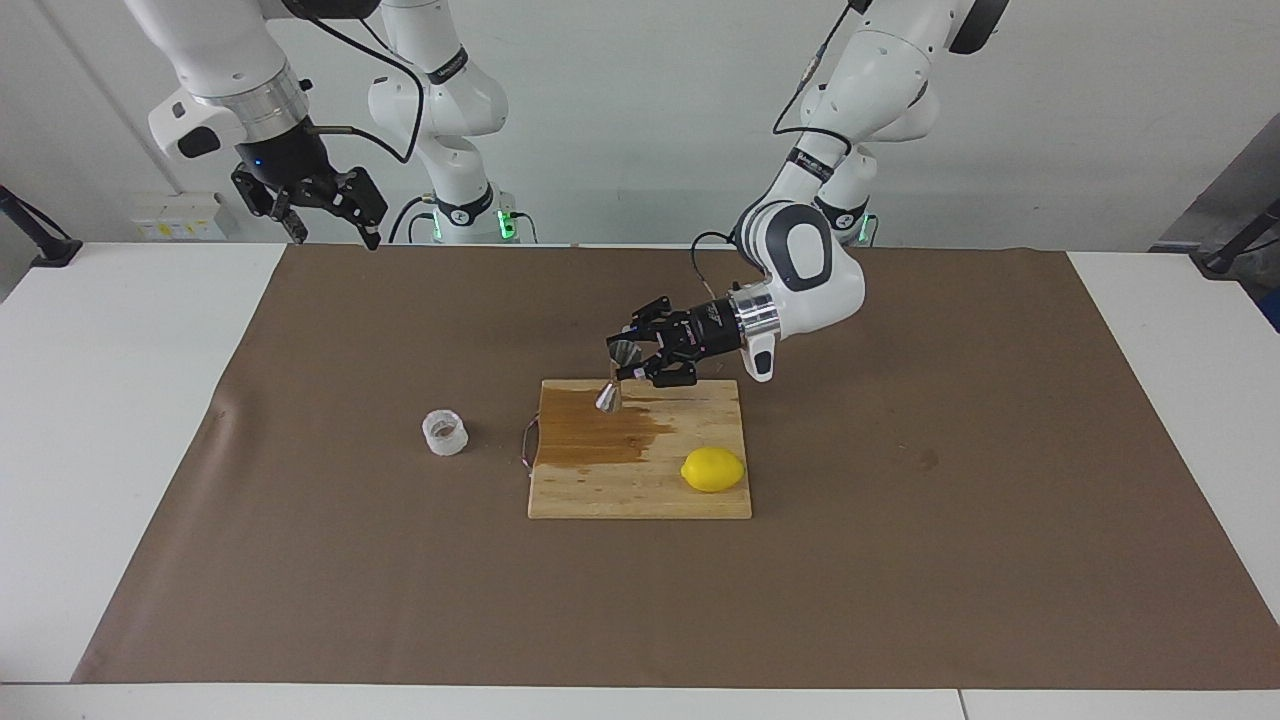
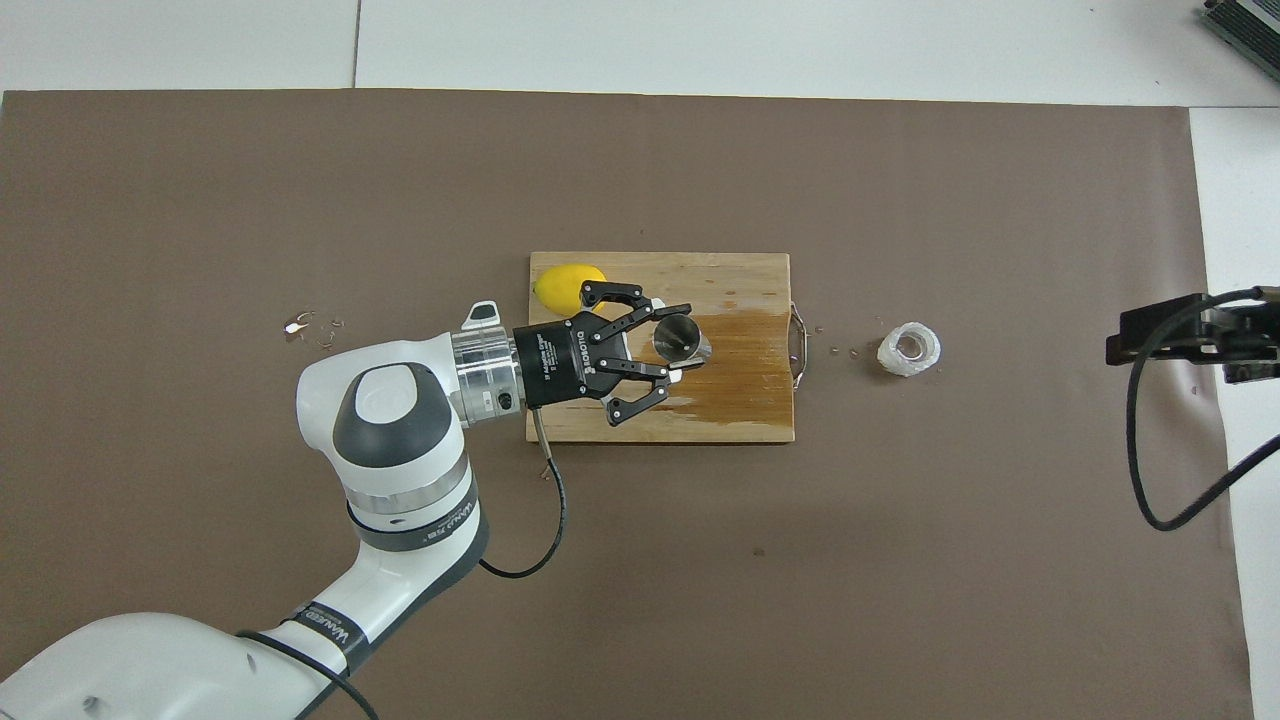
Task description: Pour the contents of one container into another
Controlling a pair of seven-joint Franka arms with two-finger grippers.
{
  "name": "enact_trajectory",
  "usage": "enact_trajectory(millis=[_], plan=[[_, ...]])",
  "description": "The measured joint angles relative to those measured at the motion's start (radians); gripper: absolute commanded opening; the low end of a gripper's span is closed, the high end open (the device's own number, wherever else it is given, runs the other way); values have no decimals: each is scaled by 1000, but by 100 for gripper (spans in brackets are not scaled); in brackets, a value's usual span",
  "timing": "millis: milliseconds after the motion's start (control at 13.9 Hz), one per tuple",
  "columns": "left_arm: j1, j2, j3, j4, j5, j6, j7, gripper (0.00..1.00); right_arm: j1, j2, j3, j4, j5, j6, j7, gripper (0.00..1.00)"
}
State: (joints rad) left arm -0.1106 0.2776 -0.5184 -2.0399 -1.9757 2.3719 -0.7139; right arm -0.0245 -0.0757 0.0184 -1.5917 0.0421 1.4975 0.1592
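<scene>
My left gripper is shut on the steel jigger and holds it upright above the wet part of the wooden cutting board. The clear cup stands on the brown mat beside the board's handle end, toward the right arm's end of the table. My right gripper waits high over the mat's edge near its own base, well apart from the cup.
A yellow lemon lies on the board's corner toward the left arm's end. A dark wet stain covers part of the board. Small drops lie on the brown mat.
</scene>
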Motion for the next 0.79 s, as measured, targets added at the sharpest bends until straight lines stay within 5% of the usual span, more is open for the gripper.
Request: enact_trajectory(millis=[432,792], plan=[[-60,26,2,-8,-56,131,34,0,0,0,0,0,0,0,0,100],[-73,77,5,-5,-231,134,188,0,0,0,0,0,0,0,0,100]])
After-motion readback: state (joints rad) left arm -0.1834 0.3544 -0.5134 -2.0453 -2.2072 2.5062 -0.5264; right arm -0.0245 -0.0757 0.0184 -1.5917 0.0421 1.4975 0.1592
